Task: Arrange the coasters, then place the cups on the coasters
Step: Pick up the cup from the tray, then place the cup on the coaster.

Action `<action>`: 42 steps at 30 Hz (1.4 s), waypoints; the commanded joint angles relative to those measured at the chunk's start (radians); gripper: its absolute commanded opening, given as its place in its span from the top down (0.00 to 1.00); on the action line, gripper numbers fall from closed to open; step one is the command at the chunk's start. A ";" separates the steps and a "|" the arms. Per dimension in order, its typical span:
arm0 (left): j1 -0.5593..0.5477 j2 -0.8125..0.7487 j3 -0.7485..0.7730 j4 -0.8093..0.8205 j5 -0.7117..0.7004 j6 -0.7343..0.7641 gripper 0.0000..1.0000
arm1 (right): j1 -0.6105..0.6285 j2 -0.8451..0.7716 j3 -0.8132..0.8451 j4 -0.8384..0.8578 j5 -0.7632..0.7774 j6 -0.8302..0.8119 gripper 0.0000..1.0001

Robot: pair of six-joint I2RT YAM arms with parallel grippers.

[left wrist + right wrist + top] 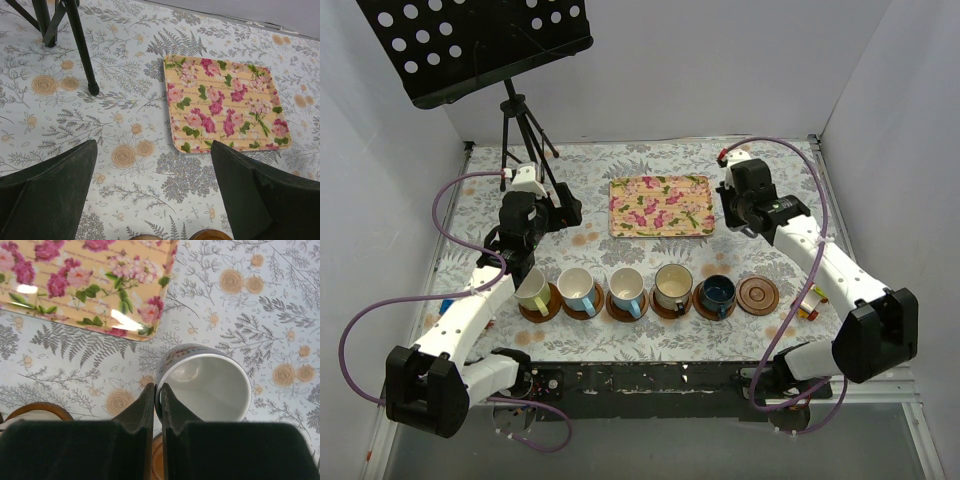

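White walls (700,70) close in the counter (620,345) on three sides. A pale cloth (590,190) printed with grey ferns and tan roses covers it up to a scuffed black front edge.

At far left a black music stand (470,45) with a perforated desk has its tripod feet on the cloth. Purple cables (440,200) loop from both arms.

The left hand (152,150) hangs behind the left end of the cup row, spread wide and holding nothing. Mostly bare cloth shows between its fingers.

Six coasters (548,312) lie in a row along the near part of the counter. From the left, they carry a pale yellow-green cup (532,290), two light blue cups (577,288), a cream cup (673,287) and a dark blue cup (718,292). The sixth coaster (758,294), at the right end, is bare.

Beyond the middle of the row lies a floral tray (660,206), flat on the cloth with nothing on it.

Just right of the tray, the right hand (157,390) is pressed together on the rim of a small pale cup (210,390), one finger inside the wall and one outside. In the wrist view this cup appears off the tray's near corner. I cannot tell whether it is lifted or resting on the cloth.

A small red and yellow thing (810,300) lies near the right arm, too small to identify.
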 commanded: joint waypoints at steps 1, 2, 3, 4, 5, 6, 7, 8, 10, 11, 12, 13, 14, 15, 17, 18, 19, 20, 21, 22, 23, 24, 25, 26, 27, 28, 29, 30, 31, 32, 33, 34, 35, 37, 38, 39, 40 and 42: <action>0.006 0.001 0.032 -0.007 0.001 0.007 0.02 | -0.038 -0.091 -0.036 0.011 0.012 -0.021 0.99; 0.005 0.001 0.031 -0.008 0.000 0.007 0.02 | -0.046 -0.101 -0.053 0.008 0.008 -0.017 0.99; 0.005 0.001 0.031 -0.008 -0.002 0.007 0.02 | -0.057 -0.117 -0.070 0.008 0.003 -0.012 0.99; 0.005 0.003 0.031 -0.007 -0.003 0.007 0.02 | -0.064 -0.130 -0.088 0.008 -0.006 -0.008 0.99; 0.006 0.003 0.031 -0.007 -0.003 0.007 0.02 | -0.074 -0.144 -0.105 0.008 -0.017 0.000 0.99; 0.006 0.004 0.031 -0.008 -0.003 0.007 0.02 | -0.081 -0.156 -0.122 0.003 -0.022 0.005 0.99; 0.006 0.006 0.031 -0.010 -0.003 0.007 0.02 | -0.088 -0.167 -0.141 -0.002 -0.020 0.012 0.99; 0.005 0.007 0.031 -0.010 -0.002 0.007 0.02 | -0.091 -0.181 -0.150 -0.014 -0.012 0.021 0.99; 0.005 0.007 0.031 -0.008 -0.002 0.005 0.02 | -0.094 -0.207 -0.168 -0.035 0.004 0.037 0.99; 0.005 0.009 0.031 -0.010 -0.002 0.004 0.02 | -0.095 -0.224 -0.181 -0.041 0.009 0.038 0.99; 0.005 0.010 0.031 -0.010 -0.002 0.005 0.02 | -0.097 -0.238 -0.190 -0.049 0.012 0.040 0.99; 0.005 0.010 0.031 -0.010 -0.002 0.005 0.02 | -0.097 -0.253 -0.200 -0.057 0.020 0.040 0.99; 0.005 0.012 0.032 -0.010 -0.002 0.005 0.02 | -0.098 -0.268 -0.213 -0.067 0.027 0.040 0.99; 0.005 0.012 0.032 -0.008 0.000 0.004 0.02 | -0.098 -0.279 -0.222 -0.077 0.032 0.041 0.99; 0.005 0.009 0.029 -0.010 0.001 0.004 0.02 | -0.103 -0.304 -0.236 -0.101 0.032 0.044 0.99; 0.006 0.010 0.031 -0.010 0.001 0.005 0.02 | -0.103 -0.318 -0.242 -0.107 0.031 0.049 0.99; 0.005 0.012 0.029 -0.010 0.001 0.004 0.02 | -0.104 -0.331 -0.250 -0.110 0.028 0.052 0.99; 0.006 0.012 0.031 -0.010 0.001 0.005 0.02 | -0.104 -0.344 -0.257 -0.115 0.026 0.057 0.99; 0.006 0.012 0.031 -0.010 0.001 0.004 0.02 | -0.104 -0.356 -0.263 -0.117 0.024 0.058 0.99; 0.005 0.010 0.031 -0.008 0.003 0.004 0.02 | -0.106 -0.365 -0.268 -0.121 0.026 0.064 0.99; 0.006 0.010 0.031 -0.010 0.003 0.004 0.02 | -0.106 -0.374 -0.274 -0.127 0.027 0.070 0.99; 0.006 0.010 0.031 -0.008 0.003 0.004 0.02 | -0.106 -0.385 -0.283 -0.129 0.026 0.074 0.99; 0.005 0.007 0.031 -0.010 0.003 0.004 0.02 | -0.107 -0.393 -0.293 -0.132 0.021 0.081 0.99; 0.006 0.007 0.029 -0.011 0.000 0.004 0.02 | -0.108 -0.400 -0.302 -0.132 0.014 0.089 0.99; 0.005 0.006 0.031 -0.010 -0.002 0.004 0.02 | -0.108 -0.408 -0.314 -0.132 0.005 0.098 0.99; 0.006 0.006 0.031 -0.011 -0.002 0.004 0.02 | -0.108 -0.416 -0.326 -0.133 -0.008 0.107 0.99; 0.005 0.004 0.031 -0.011 -0.002 0.004 0.02 | -0.108 -0.423 -0.337 -0.134 -0.009 0.113 0.99; 0.006 0.003 0.031 -0.011 -0.002 0.004 0.02 | -0.108 -0.430 -0.346 -0.134 -0.014 0.120 0.99; 0.006 0.004 0.031 -0.011 -0.002 0.004 0.02 | -0.108 -0.436 -0.352 -0.135 -0.015 0.123 0.99; 0.005 0.004 0.031 -0.011 0.000 0.004 0.02 | -0.108 -0.442 -0.357 -0.137 -0.011 0.127 0.99; 0.006 0.006 0.031 -0.011 0.000 0.004 0.02 | -0.108 -0.446 -0.360 -0.137 -0.011 0.132 0.99; 0.005 0.006 0.031 -0.011 0.003 0.004 0.02 | -0.108 -0.450 -0.360 -0.140 -0.008 0.136 0.99; 0.006 0.006 0.031 -0.010 0.004 0.002 0.02 | -0.108 -0.453 -0.359 -0.143 -0.012 0.140 0.99; 0.005 0.006 0.031 -0.011 0.001 0.001 0.02 | -0.108 -0.456 -0.357 -0.146 -0.017 0.144 0.99; 0.006 0.003 0.031 -0.010 0.003 0.002 0.02 | -0.108 -0.451 -0.354 -0.149 -0.017 0.147 0.99; 0.005 0.004 0.031 -0.011 0.000 0.002 0.02 | -0.108 -0.444 -0.351 -0.156 -0.017 0.152 0.99; 0.005 0.004 0.031 -0.010 0.000 0.002 0.02 | -0.108 -0.434 -0.345 -0.167 -0.017 0.161 0.99; 0.005 0.003 0.031 -0.011 0.000 0.004 0.02 | -0.108 -0.420 -0.339 -0.184 -0.025 0.175 0.99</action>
